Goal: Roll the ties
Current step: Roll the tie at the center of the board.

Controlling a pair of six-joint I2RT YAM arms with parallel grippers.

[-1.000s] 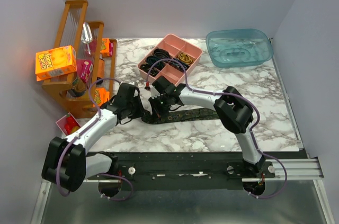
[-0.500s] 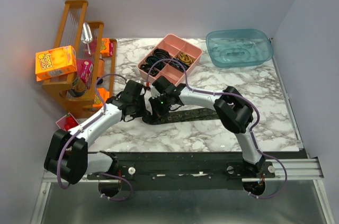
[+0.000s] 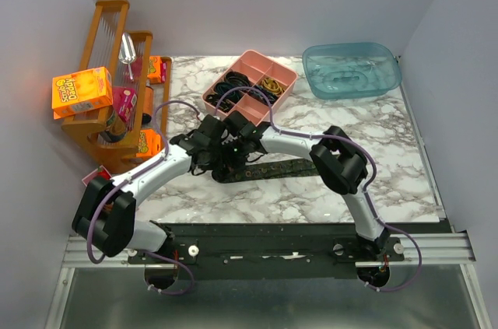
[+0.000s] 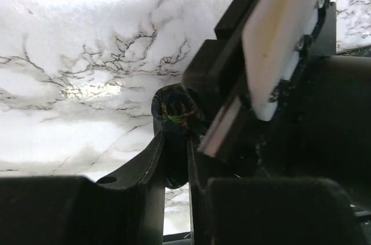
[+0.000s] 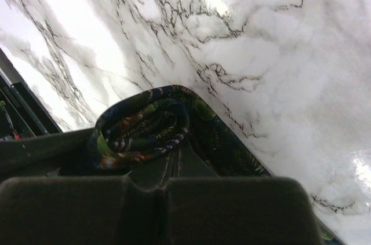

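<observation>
**Both grippers meet at the rolled end of one tie, near the middle of the marble table.**

From above, the tie (image 3: 272,167) lies flat on the marble table (image 3: 327,119) with its long axis running left to right. Its rolled end points left, where the left gripper (image 3: 218,159) and right gripper (image 3: 232,156) crowd together and hide the roll. Only the wrist cameras show the coil (image 5: 142,126), a snug spiral standing on edge, with the flat strip trailing away behind it. The right gripper (image 5: 174,161) is clenched on the tie at the coil's foot. In the left wrist view, the left gripper (image 4: 174,141) has its fingers on either side of the coil (image 4: 174,112). Whether it actually pinches the fabric, I cannot tell.
</observation>
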